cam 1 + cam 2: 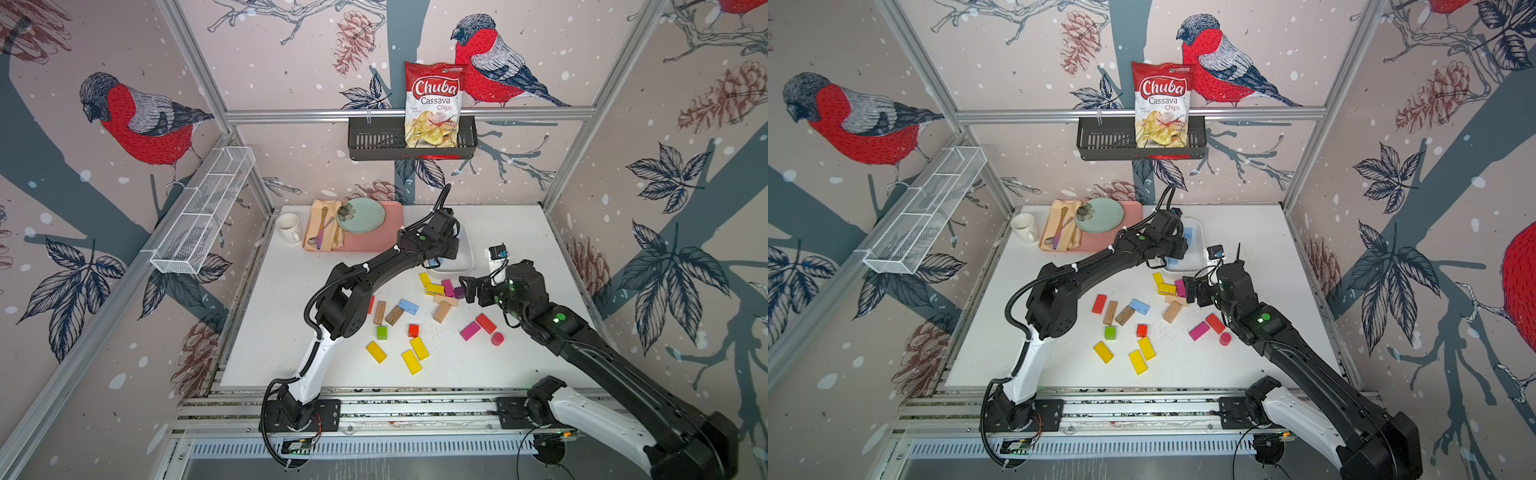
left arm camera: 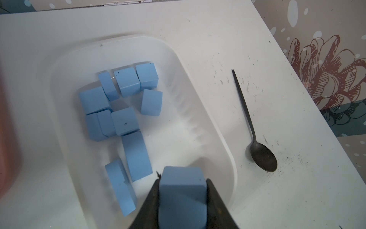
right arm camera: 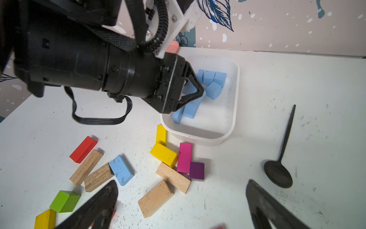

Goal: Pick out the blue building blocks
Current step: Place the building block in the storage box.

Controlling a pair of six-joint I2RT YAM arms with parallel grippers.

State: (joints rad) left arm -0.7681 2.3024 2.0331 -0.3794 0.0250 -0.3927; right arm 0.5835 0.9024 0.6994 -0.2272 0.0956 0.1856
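Step in hand: drop-off. L gripper is clamped on a blue cube, jaws narrow w/ the cube filling the gap. It hangs over the white bin, toward the end nearest the loose mixed-colour blocks; cube not yet let go. Approx. ten blue blocks lie in the bin, cubes & bars, mostly toward its other end. We see one blue bar outside the bin, flat on the table, one edge touching a brown wooden block. R gripper hangs empty just outside the bin, over the loose blocks, jaws spread wide.

Next, we judge: open L so the cube falls inside w/o catching the rim, then lift clear. The last bar then wants a grip across its narrow sides w/o dragging the wooden neighbour. R looks the handier arm. We spot no other blue outside the bin, tho the arms hide some table.
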